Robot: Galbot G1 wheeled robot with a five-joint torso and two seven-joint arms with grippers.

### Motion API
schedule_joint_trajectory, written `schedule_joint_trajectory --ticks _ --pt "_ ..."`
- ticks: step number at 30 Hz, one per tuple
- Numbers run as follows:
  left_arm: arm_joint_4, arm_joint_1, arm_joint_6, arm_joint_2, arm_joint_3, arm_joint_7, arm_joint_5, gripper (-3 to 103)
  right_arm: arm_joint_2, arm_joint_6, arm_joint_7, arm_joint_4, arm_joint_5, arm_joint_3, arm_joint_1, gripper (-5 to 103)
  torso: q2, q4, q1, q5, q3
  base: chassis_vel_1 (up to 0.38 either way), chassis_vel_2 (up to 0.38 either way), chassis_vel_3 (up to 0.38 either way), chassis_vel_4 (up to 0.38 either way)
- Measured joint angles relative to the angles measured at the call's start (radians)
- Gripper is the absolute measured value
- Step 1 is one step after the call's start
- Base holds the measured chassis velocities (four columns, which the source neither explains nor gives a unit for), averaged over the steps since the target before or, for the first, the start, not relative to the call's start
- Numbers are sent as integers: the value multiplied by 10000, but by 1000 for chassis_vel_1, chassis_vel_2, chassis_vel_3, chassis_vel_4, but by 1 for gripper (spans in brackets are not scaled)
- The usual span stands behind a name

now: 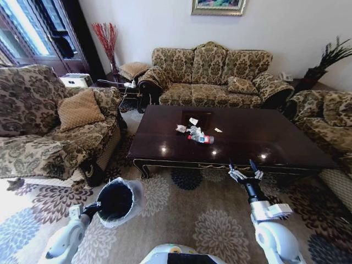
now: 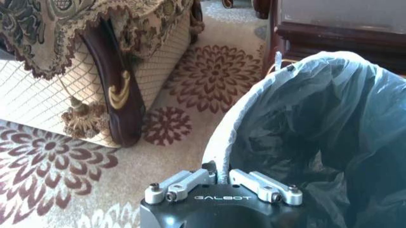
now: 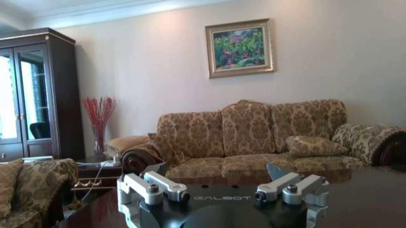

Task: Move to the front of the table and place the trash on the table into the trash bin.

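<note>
The trash (image 1: 196, 132) lies mid-table (image 1: 264, 137), ahead and to the left of the right claw (image 1: 244, 168), which hovers released at the table's near edge. The bottle (image 1: 201, 139), nearest, seems to lie crosswise. The left claw (image 2: 222, 179) grips the trash bin (image 1: 116, 201) by its rim.

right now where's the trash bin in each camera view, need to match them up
Head view: the trash bin sits low on the left, over the carpet, held at its rim by the left gripper.
Left wrist view: the bin's bag-lined rim and dark inside are right beyond the gripper, which is shut on the rim.
Right wrist view: not in it.
Shared landmark: the table, edge-on behind the bin in the left wrist view.
</note>
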Motion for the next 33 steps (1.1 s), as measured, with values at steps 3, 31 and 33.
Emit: schedule_joint_trajectory --ticks 3,31,33 --pt "5 -6 -2 0 2 2 2 0 0 1 -2 1 -1 0 -1 100 0 0 0 0 0 0 0 0 0" --pt "12 -17 -10 -1 5 3 5 0 0 7 -5 11 -12 1 -7 100 0 0 0 0 0 0 0 0 0" --pt "-314 78 -4 -21 -98 34 -8 0 -15 -204 -3 262 -210 21 -137 100 -2 4 0 -3 1 0 0 0 0"
